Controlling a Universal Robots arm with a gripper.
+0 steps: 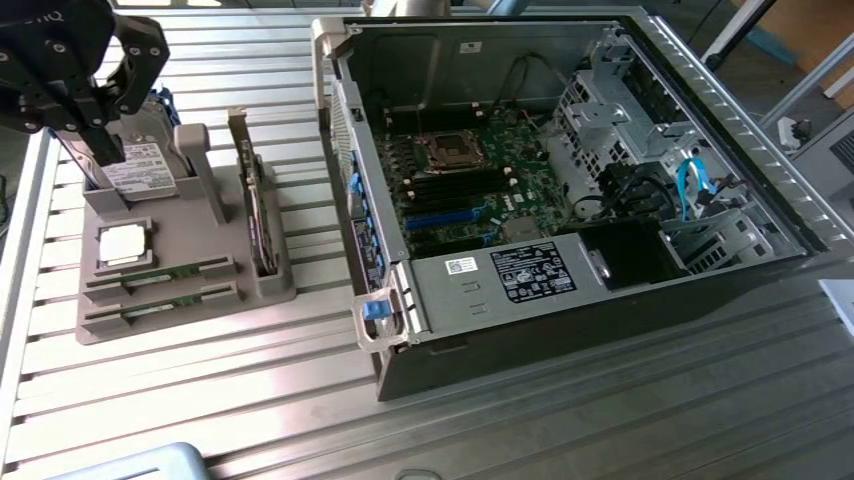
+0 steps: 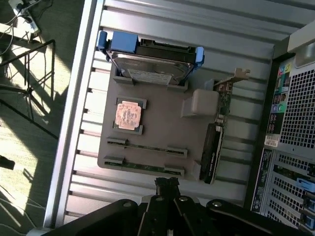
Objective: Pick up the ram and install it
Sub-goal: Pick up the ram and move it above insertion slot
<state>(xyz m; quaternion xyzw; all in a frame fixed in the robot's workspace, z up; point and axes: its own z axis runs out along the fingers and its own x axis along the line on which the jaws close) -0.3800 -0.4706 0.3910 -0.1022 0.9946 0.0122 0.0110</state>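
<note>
Resting untouched, the ram sticks (image 1: 158,278) stand in two slots of the gray tray (image 1: 184,243), beside the square silver chip (image 1: 123,245) and hard drive (image 1: 136,172), while the gripper (image 1: 104,152) hangs above, pressed together and empty.

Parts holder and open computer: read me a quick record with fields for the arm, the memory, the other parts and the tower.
arm: gripper shut, empty, up over the holder
memory: two ram sticks standing on edge in holder slots, untouched
other parts: hard drive, processor, expansion card on edge
tower: computer case lying open, motherboard exposed, toward the exterior view's right of the holder
</note>
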